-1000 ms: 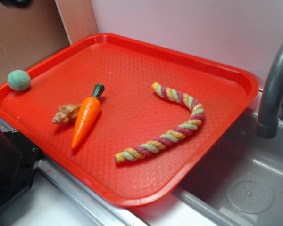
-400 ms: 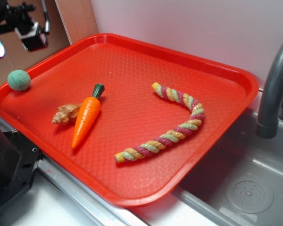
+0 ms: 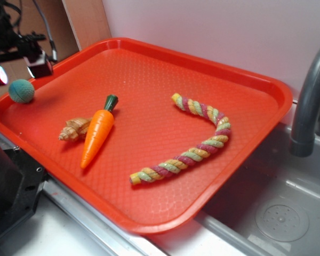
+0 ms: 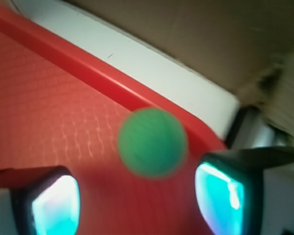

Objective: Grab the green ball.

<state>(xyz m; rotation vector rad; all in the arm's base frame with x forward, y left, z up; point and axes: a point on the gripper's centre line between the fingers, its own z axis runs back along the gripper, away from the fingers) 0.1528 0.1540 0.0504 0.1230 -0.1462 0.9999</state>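
gripper point(image 4: 137, 198) at the far-left edge, jaws spread wide, empty

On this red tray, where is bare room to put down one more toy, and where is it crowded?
Free: the tray's far part behind the carrot and rope toy, and the middle between those two. Crowded: the left side, where the seashell touches the carrot, and the left corner, where the open claw hovers at the green ball.

**Count of things on and around the tray**

One red tray point(image 3: 266, 88). One green ball point(image 3: 21, 90). One toy carrot point(image 3: 97, 132). One seashell point(image 3: 73, 129). One twisted rope toy point(image 3: 197, 146). One grey faucet point(image 3: 309, 101). One sink drain point(image 3: 282, 218). One pincer point(image 3: 13, 50), with two fingers point(image 4: 54, 205).
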